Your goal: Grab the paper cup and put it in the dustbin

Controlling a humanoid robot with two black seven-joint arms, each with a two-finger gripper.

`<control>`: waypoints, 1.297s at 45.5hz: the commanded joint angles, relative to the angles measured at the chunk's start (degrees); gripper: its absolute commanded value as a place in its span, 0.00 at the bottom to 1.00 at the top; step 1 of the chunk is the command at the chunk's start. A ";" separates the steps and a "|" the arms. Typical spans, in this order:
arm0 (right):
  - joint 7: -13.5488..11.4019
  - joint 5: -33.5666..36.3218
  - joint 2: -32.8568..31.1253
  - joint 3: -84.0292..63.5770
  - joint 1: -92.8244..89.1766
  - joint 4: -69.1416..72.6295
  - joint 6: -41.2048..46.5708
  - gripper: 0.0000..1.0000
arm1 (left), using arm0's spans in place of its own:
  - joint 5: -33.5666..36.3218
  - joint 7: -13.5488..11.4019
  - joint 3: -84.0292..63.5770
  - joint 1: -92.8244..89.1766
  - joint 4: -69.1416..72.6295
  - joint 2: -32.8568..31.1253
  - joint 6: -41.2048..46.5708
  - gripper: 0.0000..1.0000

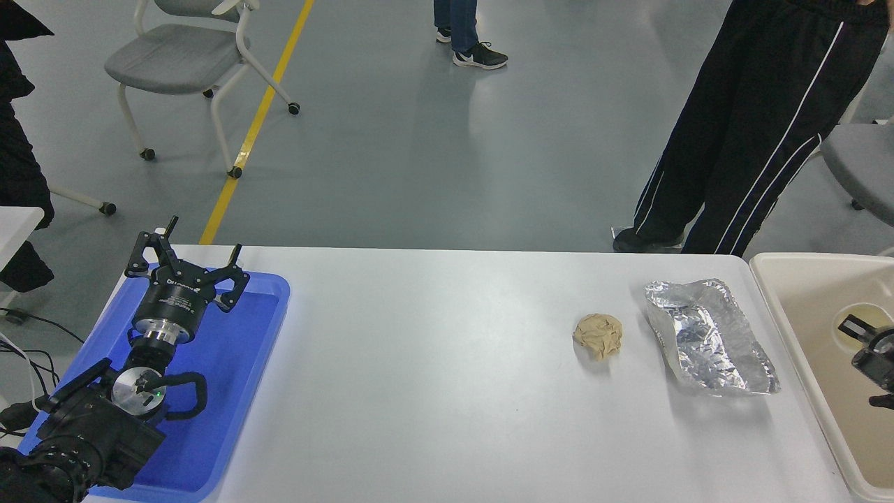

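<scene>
Foil (paper ball beside) near dustbin

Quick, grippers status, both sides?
Left gripper: open, empty, parked over the blue tray.
Right gripper: over the dustbin at the paper cup; cut off by the frame edge, state cannot be told.

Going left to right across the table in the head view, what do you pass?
Blue tray with the parked left gripper over it → tan paper ball → silver foil → dustbin, with the paper cup and the right gripper over it.
</scene>
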 commanded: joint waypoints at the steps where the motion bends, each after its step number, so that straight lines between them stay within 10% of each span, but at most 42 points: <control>1: 0.00 0.55 0.16 0.51 -0.63 -0.07 -0.57 0.86 | 0.00 0.00 0.00 0.04 0.01 0.00 0.00 1.00; 6: 0.00 0.81 -0.02 1.04 -0.37 0.37 -0.40 1.00 | 0.00 0.00 0.00 -0.05 -0.16 0.00 0.00 1.00; 39: 0.62 -0.59 -20.49 15.02 15.01 27.26 4.34 1.00 | 0.00 0.09 0.00 -0.05 0.01 0.00 0.00 1.00; 59: 0.53 -36.00 -31.57 13.61 30.65 53.27 20.86 1.00 | 0.00 0.09 0.00 -0.05 0.01 -0.09 0.00 1.00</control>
